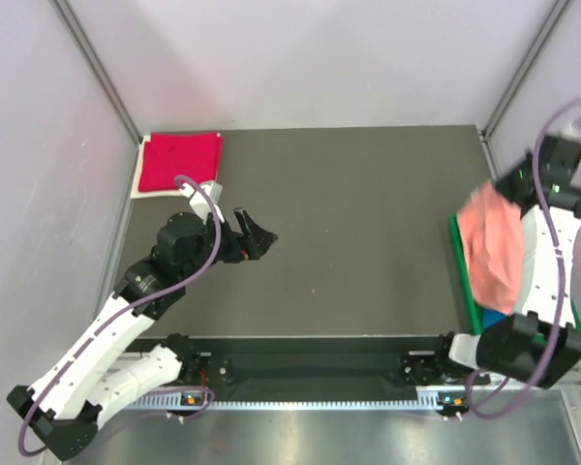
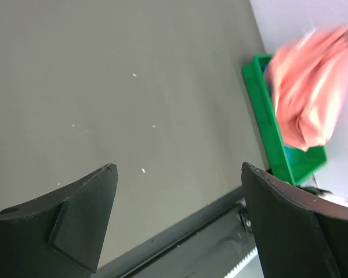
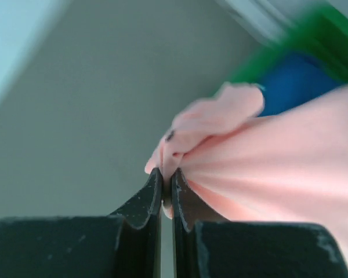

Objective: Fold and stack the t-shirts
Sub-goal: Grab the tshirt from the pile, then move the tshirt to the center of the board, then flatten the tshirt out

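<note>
Right gripper (image 3: 167, 180) clamped on a pinch of the pink tee (image 1: 492, 247), held up over the tray (image 2: 261, 110).
The pink tee hangs bunched above the green tray at the right edge of the table (image 1: 368, 223); blue tee (image 3: 293, 81) lies in the tray; red tee (image 1: 179, 163) sits folded flat at the far-left corner; left gripper (image 2: 178, 169) spread wide, holding nothing, above bare table.

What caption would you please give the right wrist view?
The right gripper pinches the salmon-pink t-shirt, with the green tray behind.
</note>
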